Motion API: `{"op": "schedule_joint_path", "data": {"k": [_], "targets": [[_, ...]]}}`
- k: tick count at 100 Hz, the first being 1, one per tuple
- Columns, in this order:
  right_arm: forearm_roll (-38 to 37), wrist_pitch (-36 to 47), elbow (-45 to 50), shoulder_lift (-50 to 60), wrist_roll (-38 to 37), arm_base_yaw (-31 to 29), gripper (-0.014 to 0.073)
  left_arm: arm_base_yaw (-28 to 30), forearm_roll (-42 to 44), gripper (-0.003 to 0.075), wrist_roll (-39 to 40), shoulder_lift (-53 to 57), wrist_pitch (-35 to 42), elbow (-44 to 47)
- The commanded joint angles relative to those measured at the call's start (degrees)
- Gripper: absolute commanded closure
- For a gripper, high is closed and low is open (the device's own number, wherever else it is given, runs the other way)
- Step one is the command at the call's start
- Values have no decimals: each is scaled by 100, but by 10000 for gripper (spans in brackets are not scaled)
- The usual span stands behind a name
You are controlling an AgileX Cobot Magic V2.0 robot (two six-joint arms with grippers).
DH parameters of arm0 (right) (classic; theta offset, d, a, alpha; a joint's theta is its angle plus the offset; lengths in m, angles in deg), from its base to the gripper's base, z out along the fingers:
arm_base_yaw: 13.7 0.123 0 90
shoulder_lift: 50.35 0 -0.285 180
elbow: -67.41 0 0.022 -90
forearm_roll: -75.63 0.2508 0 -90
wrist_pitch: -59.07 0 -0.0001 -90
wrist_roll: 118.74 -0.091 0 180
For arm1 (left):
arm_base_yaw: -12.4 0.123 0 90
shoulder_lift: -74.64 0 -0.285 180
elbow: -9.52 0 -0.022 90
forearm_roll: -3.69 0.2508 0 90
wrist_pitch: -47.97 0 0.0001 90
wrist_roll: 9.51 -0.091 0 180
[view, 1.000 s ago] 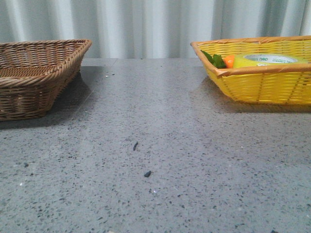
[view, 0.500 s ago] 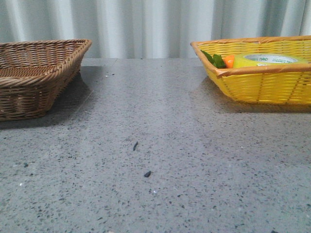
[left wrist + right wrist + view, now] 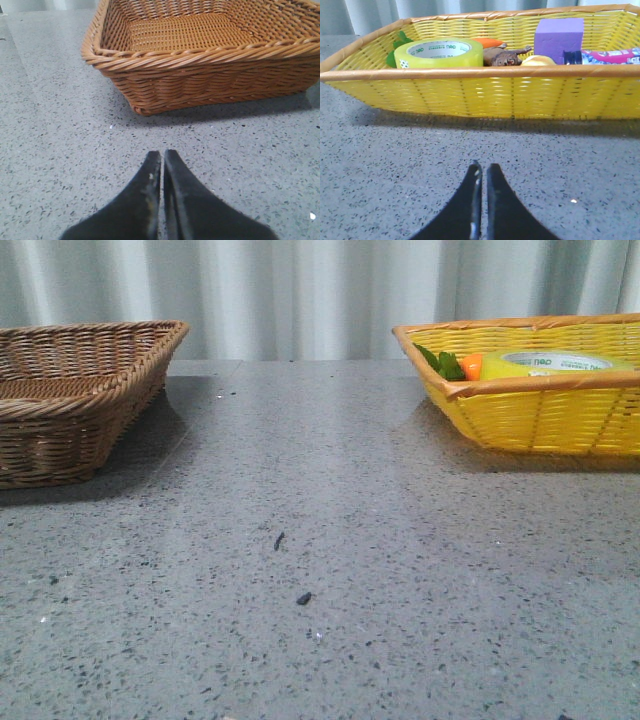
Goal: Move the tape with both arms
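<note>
The tape (image 3: pixel 552 364) (image 3: pixel 439 53), a yellow roll with a white green-lettered core, lies flat in the yellow basket (image 3: pixel 540 415) (image 3: pixel 480 95) at the table's back right. My right gripper (image 3: pixel 483 167) is shut, empty, low over the grey table, short of the basket's near wall. My left gripper (image 3: pixel 162 153) is shut and empty too, on the table in front of the brown wicker basket (image 3: pixel 200 65) (image 3: pixel 70 400) at the back left. Neither arm appears in the front view.
In the yellow basket beside the tape lie an orange carrot (image 3: pixel 489 42) with green leaves (image 3: pixel 440 362), a brown figure (image 3: pixel 502 56), a purple block (image 3: pixel 559 34), a yellow ball (image 3: pixel 538 61) and a pink packet (image 3: pixel 612 55). The brown basket holds nothing. Curtains hang behind.
</note>
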Motion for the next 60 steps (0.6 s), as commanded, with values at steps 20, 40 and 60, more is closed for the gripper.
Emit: {"op": "schedule_joint_path", "data": {"k": [20, 40, 60], "targets": [[-56, 509, 129, 112, 50, 31, 655, 9, -37, 741, 56, 158, 433, 47], [-56, 652, 129, 112, 50, 31, 655, 9, -37, 741, 56, 158, 433, 47], [-56, 918, 129, 112, 50, 31, 655, 9, -37, 741, 56, 158, 433, 47]]}}
